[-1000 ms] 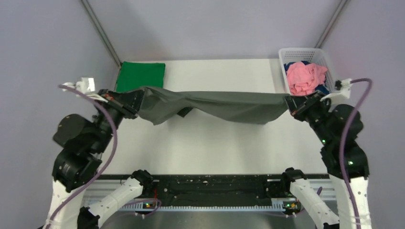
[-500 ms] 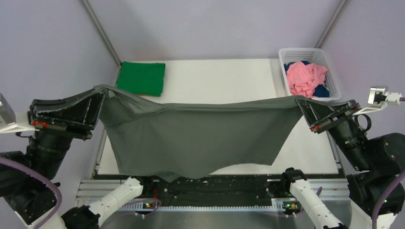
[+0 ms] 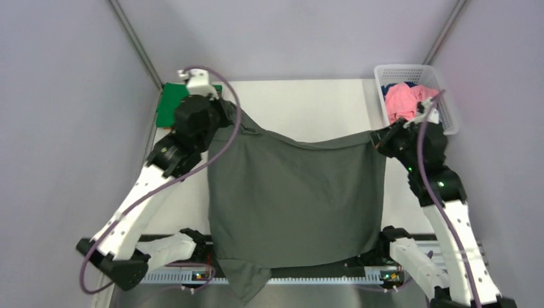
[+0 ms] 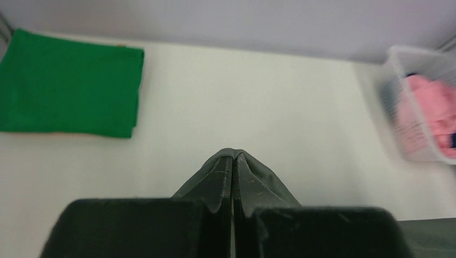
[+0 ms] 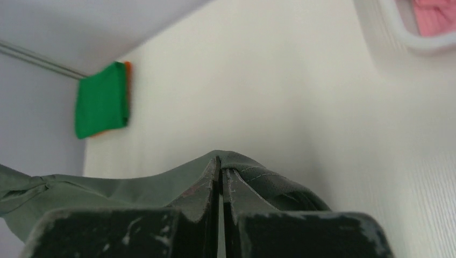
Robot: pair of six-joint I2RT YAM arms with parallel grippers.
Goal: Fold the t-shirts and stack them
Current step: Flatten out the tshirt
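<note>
I see no words or numbers to read anywhere; the blurry parts may hide some.

Jaws of right gripper [image 5: 219,161] are pressing together on an edge of the dark grey t-shirt [image 5: 107,188], which is draping away leftward. Folded green t-shirt [image 5: 101,106] is lying on the white table [image 5: 269,80], well apart. Basket [image 5: 400,33], pink t-shirt [image 5: 436,12] inside, is showing at top right.
</note>
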